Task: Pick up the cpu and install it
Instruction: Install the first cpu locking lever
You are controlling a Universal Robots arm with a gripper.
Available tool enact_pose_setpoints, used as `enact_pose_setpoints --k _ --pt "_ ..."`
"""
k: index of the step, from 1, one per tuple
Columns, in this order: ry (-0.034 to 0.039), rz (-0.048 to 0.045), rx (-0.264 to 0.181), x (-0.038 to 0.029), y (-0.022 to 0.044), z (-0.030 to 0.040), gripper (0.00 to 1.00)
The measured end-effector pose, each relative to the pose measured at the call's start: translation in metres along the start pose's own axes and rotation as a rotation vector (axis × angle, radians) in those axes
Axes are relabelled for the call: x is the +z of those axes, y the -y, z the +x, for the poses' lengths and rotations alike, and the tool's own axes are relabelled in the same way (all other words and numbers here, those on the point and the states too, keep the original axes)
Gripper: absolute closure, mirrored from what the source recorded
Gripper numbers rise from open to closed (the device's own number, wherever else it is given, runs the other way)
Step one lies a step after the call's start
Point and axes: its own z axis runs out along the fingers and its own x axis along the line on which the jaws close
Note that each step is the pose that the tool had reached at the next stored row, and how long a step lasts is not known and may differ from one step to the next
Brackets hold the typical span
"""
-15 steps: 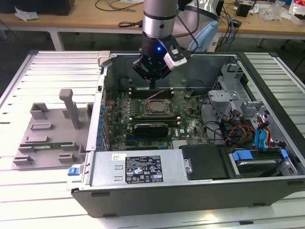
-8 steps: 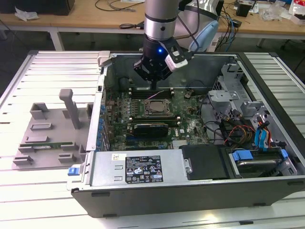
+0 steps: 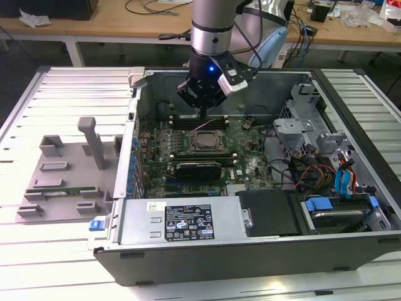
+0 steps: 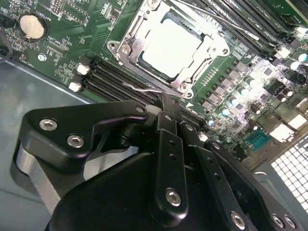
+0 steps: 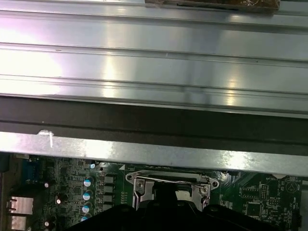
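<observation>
CPU sits in socket; gripper above the board, just behind it.

Your gripper [image 3: 202, 111] hangs over the motherboard [image 3: 241, 164] inside the open PC case [image 3: 263, 248] on the worktop; fingers look pressed together w/ nothing between them. The cpu [image 4: 171, 52] lies flat in the socket frame [image 4: 126, 48], dull silver square top; green rim not visible here. Judge it light, stiff, thin & fragile underneath, so take it by opposite edges only, kept level. Smooth metal lid could slip.
</observation>
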Motion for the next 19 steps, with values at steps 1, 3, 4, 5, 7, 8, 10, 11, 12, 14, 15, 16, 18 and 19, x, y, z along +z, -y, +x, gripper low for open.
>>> enact_pose_setpoints --k 1,3,4,5,7,8,10,11,12,14,15,16,18,19 --pt "0.0 -0.0001 0.0 0.0005 0.0 -0.0002 0.89" --pt "0.0 -0.0001 0.0 0.0031 0.0 -0.0008 0.89" --pt "-0.0001 0.0001 -0.006 0.005 -0.0004 -0.0009 0.89" --pt "-0.0001 0.0003 -0.01 0.006 -0.0008 -0.001 0.89" --pt "0.0 0.0001 -0.01 0.006 -0.0008 -0.001 0.89" --pt "0.0002 -0.0003 -0.01 0.007 -0.0009 -0.0008 0.89" --pt "0.0 0.0001 -0.01 0.0121 -0.0021 -0.001 0.89" --pt "0.0001 -0.0003 -0.01 0.0142 -0.0041 -0.0012 0.89" --pt "0.0001 -0.0006 -0.01 0.0155 -0.0053 -0.0013 0.89" --pt "-0.0001 -0.0005 -0.01 0.0199 -0.0077 -0.0015 0.89" --pt "0.0001 -0.0006 -0.01 0.0224 -0.0086 -0.0018 0.89" --pt "0.0002 -0.0006 -0.01 0.0233 -0.0089 -0.002 0.89" --pt "0.0 -0.0006 -0.01 0.026 -0.0097 -0.0028 0.89" --pt "0.0001 -0.0004 -0.01 0.0284 -0.0098 -0.0038 0.89"
